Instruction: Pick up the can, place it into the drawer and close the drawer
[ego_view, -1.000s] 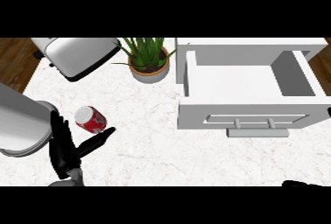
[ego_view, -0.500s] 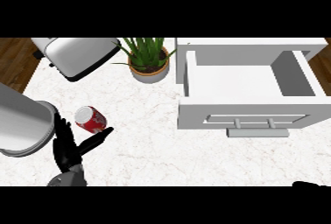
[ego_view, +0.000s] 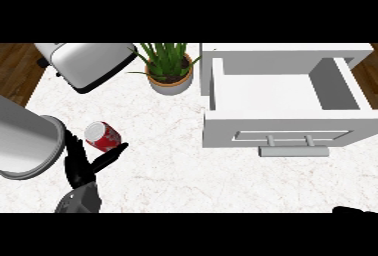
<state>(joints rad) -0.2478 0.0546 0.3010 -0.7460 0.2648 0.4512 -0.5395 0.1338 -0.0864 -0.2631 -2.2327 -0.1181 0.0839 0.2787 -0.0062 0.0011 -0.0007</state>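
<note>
Can (ego_view: 103, 136) sits at the table's (ego_view: 184, 167) near left, between the spread fingers and thumb of the left hand (ego_view: 81, 172), well apart from the open drawer (ego_view: 280, 124) at right.

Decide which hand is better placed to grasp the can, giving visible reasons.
Left. The left hand sits open right beside the red can; the right hand only peeks in at the lower right edge, well away.

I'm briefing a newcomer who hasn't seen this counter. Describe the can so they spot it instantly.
Start at the big grey cylinder at the left edge of the counter. Just right of it, by the left hand, is the can: the only red thing.
</note>
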